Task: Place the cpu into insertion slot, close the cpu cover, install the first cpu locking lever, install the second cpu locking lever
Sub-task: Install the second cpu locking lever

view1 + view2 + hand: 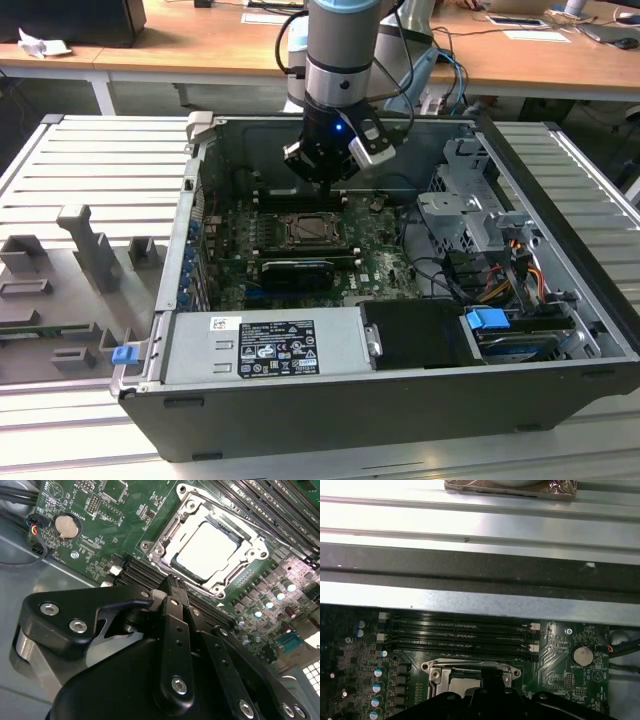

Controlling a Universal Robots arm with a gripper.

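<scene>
Cpu [206, 550]: I see it in the insertion slot [165, 537].
Gripper [325, 180]: above that slot, inside the case [400, 400].

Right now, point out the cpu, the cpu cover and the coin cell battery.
cpu [206, 550]: second wrist view, middle of its pale metal face.
cpu cover [172, 534]: second wrist view, silvery frame edge beside the chip.
coin cell battery [67, 526]: second wrist view, centre of the round disc.
</scene>
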